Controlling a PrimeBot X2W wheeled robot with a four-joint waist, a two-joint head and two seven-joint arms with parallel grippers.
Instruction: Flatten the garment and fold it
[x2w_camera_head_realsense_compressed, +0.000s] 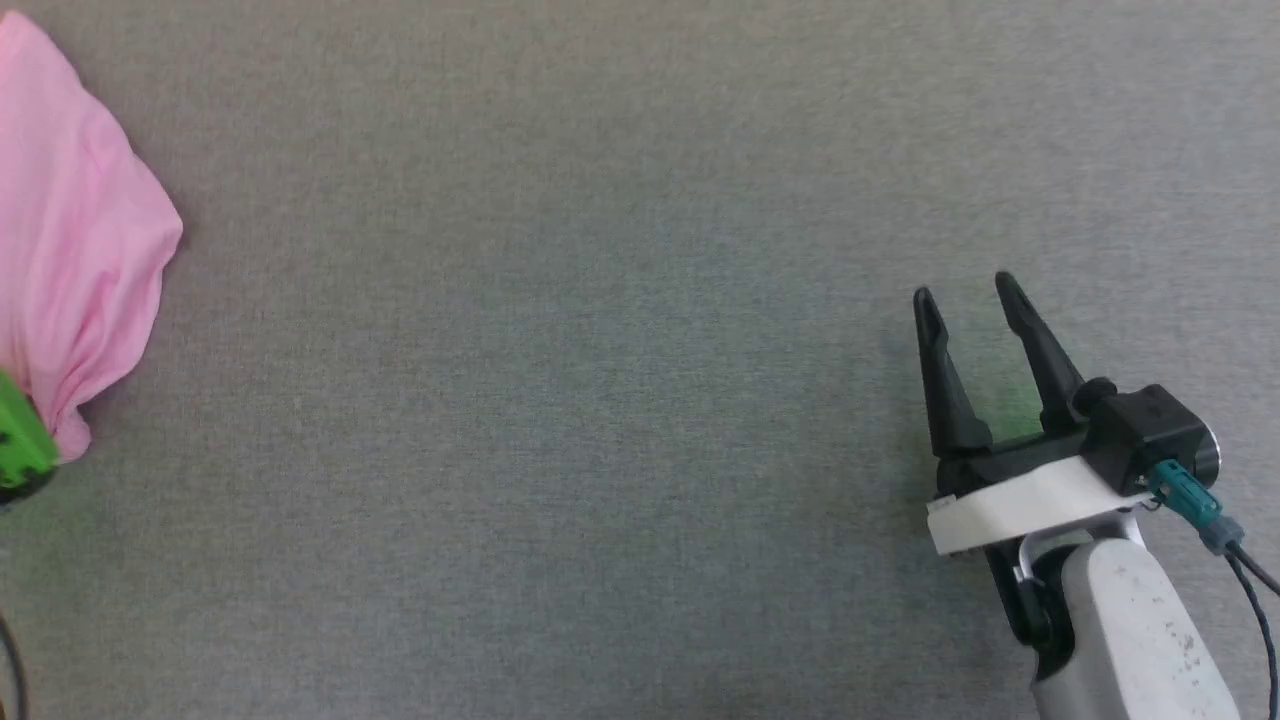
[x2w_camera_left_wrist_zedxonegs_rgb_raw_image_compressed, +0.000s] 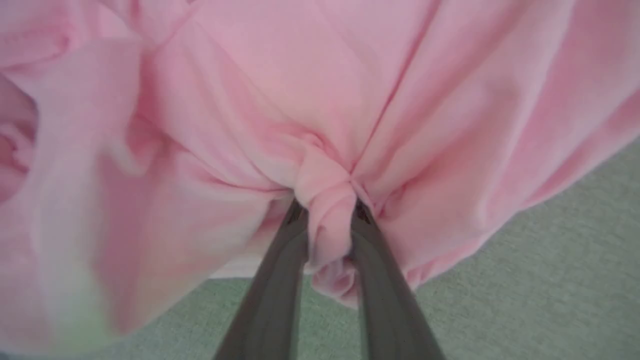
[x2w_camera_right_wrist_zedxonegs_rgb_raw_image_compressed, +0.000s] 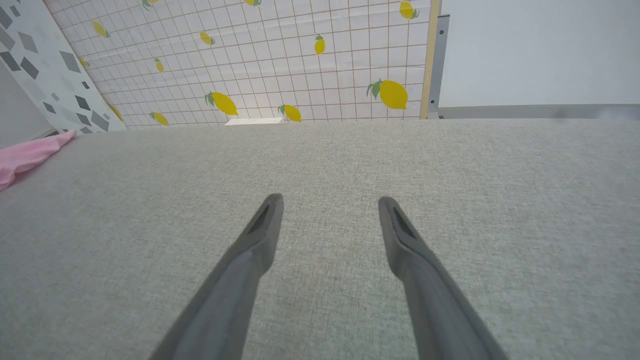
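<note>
1. Left pincer (x2w_camera_left_wrist_zedxonegs_rgb_raw_image_compressed: 327, 207): fingers narrowed onto a gathered knot of the garment (x2w_camera_left_wrist_zedxonegs_rgb_raw_image_compressed: 280, 100), with fabric pinched between them.
2. The garment: pink, bunched and creased, lying at the far left of the grey surface (x2w_camera_head_realsense_compressed: 600, 400) in the head view.
3. Right pincer (x2w_camera_head_realsense_compressed: 965, 288): fingers spread wide, nothing held, low over bare surface, well apart from the garment.

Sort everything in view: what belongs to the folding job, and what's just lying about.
Job in hand:
garment, bunched and pinched by the left gripper
right gripper, jaws open, empty
grey table under it all

Lying about:
lemon-print panel beyond the table
patterned board beside it
</note>
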